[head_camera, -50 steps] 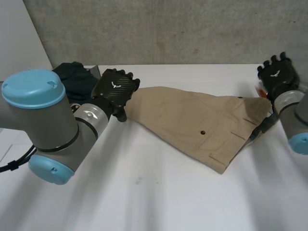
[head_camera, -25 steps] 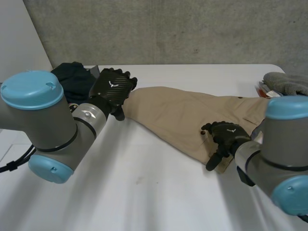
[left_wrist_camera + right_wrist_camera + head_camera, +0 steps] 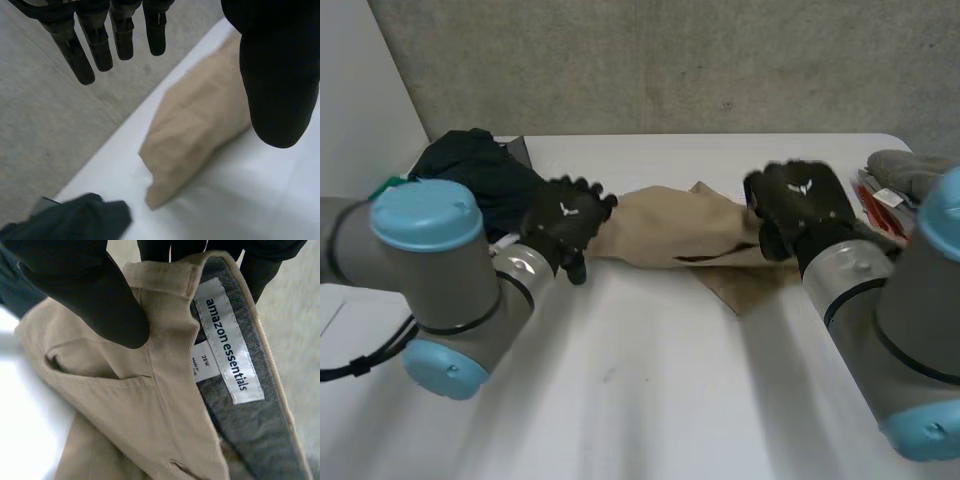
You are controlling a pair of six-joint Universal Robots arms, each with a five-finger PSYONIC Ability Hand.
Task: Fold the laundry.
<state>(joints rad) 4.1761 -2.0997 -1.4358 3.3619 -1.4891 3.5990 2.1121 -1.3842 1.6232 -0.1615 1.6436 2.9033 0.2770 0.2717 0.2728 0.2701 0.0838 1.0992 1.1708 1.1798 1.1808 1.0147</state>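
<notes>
Khaki pants (image 3: 665,228) lie bunched at the far middle of the white table (image 3: 650,380). The right hand (image 3: 798,205) lifts the waistband, thumb and fingers clamped on it beside the sewn-in label (image 3: 227,340). The left hand (image 3: 565,222) hovers at the opposite end, fingers straight and apart. A dark garment (image 3: 480,175) sits behind it.

Left arm (image 3: 430,270): reaching forward. Left hand (image 3: 565,222): back uppermost, fingers (image 3: 100,45) straight and slightly spread, thumb set apart, holding nothing.
Right arm (image 3: 900,320): angled inward. Right hand (image 3: 798,203): thumb (image 3: 100,305) pinching the trousers (image 3: 150,405) waistband against its fingers.
</notes>
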